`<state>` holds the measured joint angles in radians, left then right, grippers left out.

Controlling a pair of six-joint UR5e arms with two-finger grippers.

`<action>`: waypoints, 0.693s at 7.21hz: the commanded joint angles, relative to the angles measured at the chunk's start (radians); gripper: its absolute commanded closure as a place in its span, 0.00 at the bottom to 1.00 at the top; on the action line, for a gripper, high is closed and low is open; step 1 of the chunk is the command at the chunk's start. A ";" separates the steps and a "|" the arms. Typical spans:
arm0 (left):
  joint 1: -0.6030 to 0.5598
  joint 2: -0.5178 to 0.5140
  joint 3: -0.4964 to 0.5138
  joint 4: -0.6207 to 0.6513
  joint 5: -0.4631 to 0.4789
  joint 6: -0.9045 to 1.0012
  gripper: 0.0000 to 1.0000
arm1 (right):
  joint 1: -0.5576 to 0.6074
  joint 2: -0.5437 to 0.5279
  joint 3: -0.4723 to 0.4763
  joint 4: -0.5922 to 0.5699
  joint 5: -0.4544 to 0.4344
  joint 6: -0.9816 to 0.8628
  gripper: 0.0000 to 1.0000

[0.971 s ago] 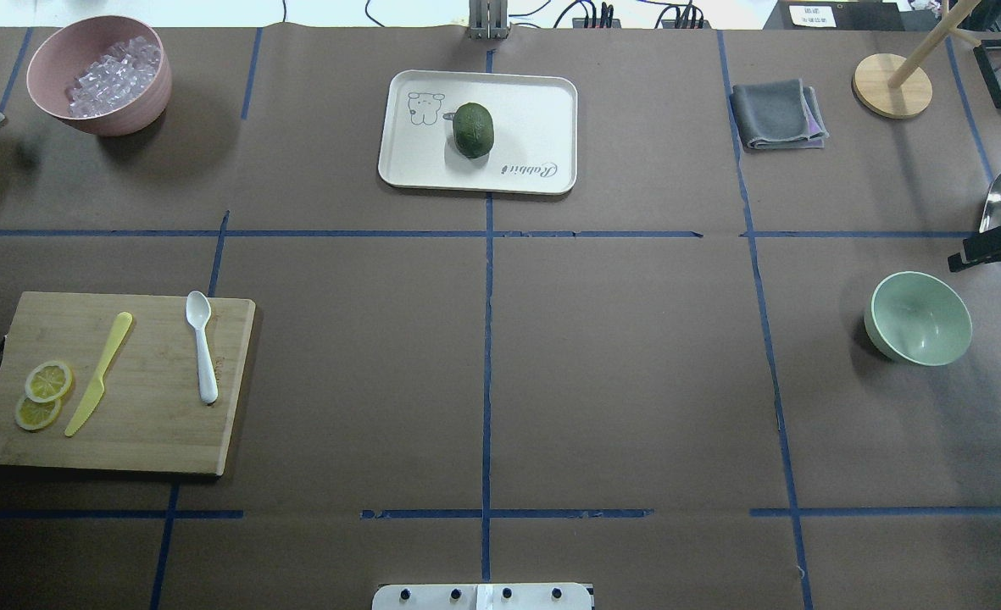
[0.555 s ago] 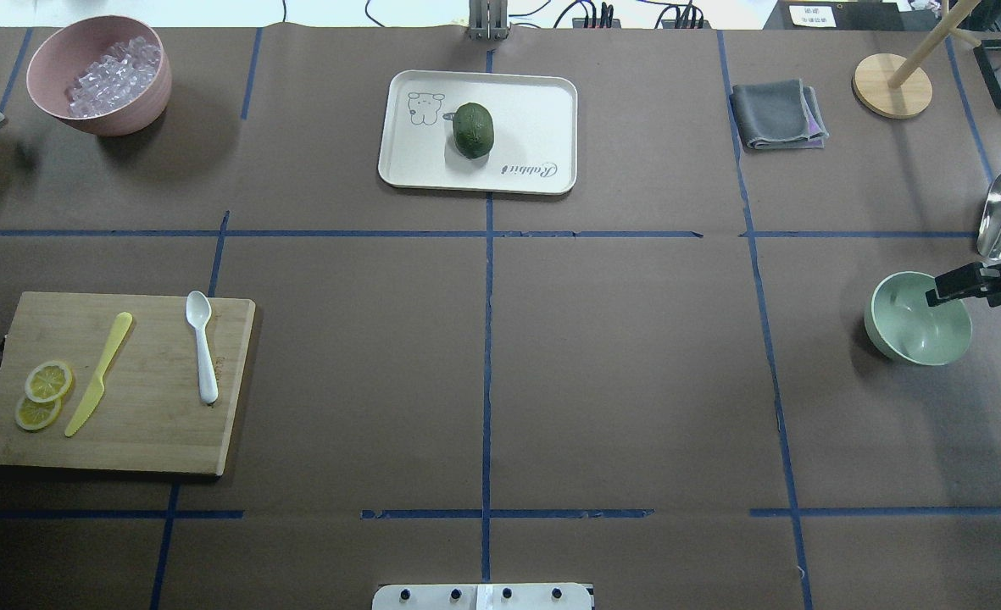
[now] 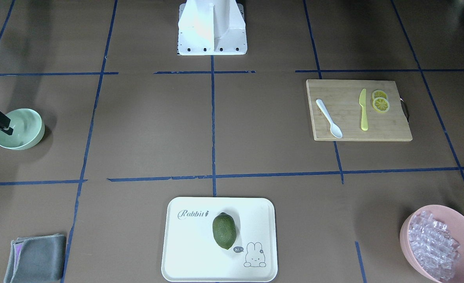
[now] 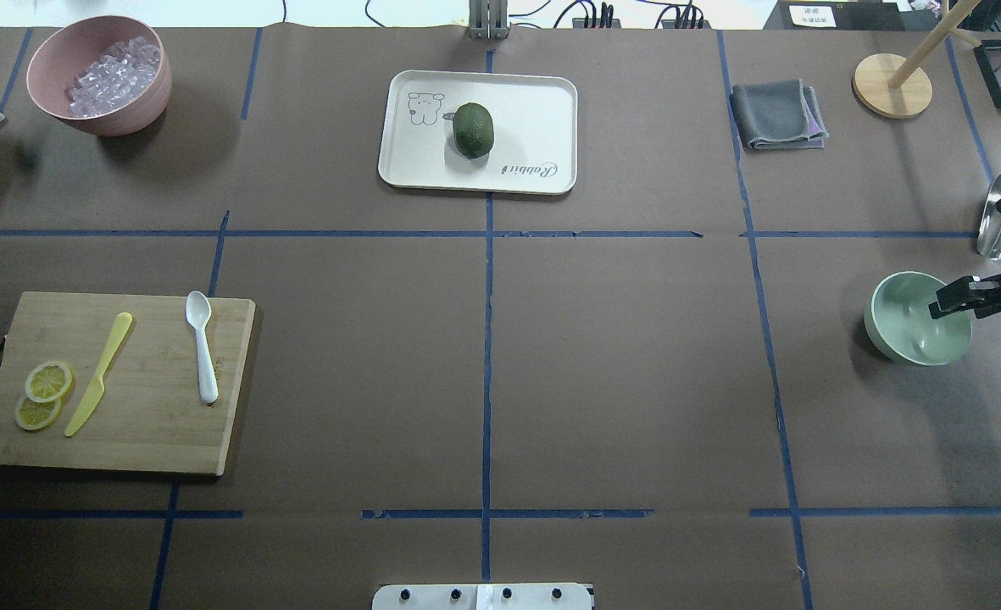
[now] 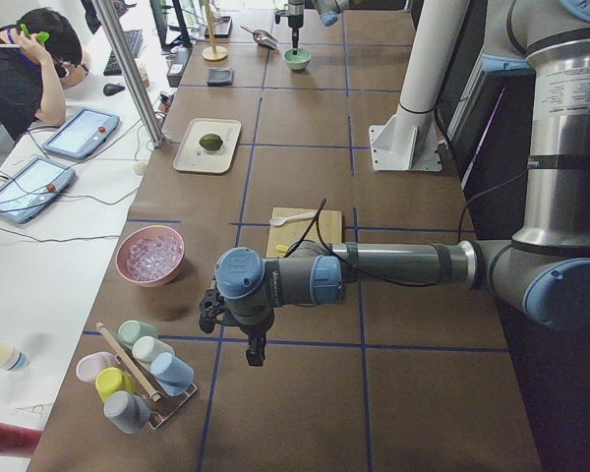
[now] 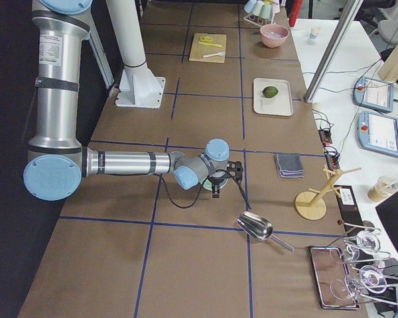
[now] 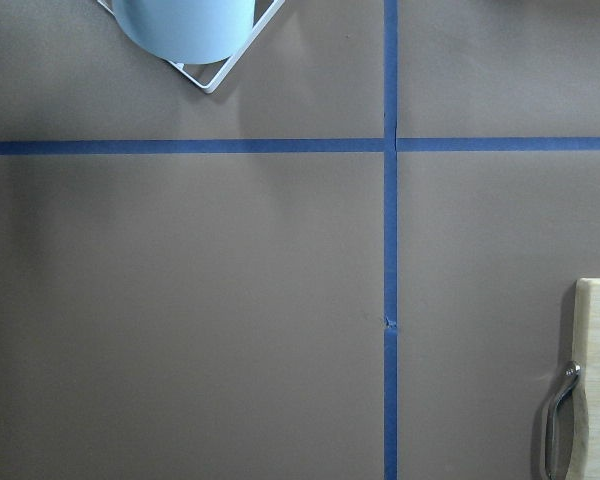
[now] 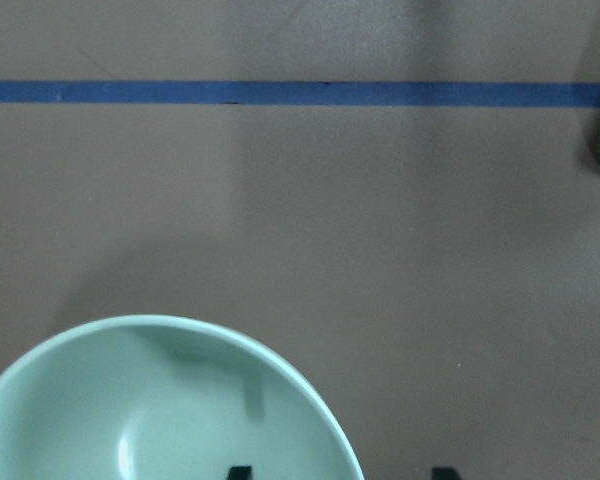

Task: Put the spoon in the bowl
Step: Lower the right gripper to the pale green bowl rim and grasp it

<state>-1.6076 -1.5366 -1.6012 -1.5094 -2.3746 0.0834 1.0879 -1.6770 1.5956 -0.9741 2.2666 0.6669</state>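
- The right gripper [image 4: 941, 303] hangs over the mint-green bowl [image 4: 907, 335], fingers spread either side of its rim.
- The white spoon [image 4: 202, 347] lies well apart from it on a cutting board [image 4: 144, 424], near the left gripper [image 5: 255, 352], which is open and empty.

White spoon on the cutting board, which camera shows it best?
The overhead exterior view: the spoon lies whole and unobstructed on the cutting board, beside the yellow knife. The front-facing view shows it nearly as well; both side views show it tiny; neither wrist camera catches it.
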 commanded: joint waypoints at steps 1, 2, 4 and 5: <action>0.000 -0.004 0.001 0.001 0.000 -0.001 0.00 | 0.000 -0.010 0.004 0.002 0.004 0.002 1.00; 0.000 -0.004 0.001 0.002 0.000 -0.011 0.00 | 0.001 -0.010 0.016 0.003 0.008 0.002 1.00; 0.000 -0.004 -0.002 -0.021 0.000 -0.047 0.00 | 0.065 -0.013 0.114 -0.002 0.200 0.049 1.00; 0.000 -0.004 -0.002 -0.023 -0.001 -0.048 0.00 | 0.105 -0.001 0.186 -0.014 0.262 0.090 1.00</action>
<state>-1.6076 -1.5400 -1.6025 -1.5252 -2.3753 0.0412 1.1415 -1.6875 1.7061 -0.9779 2.4278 0.7116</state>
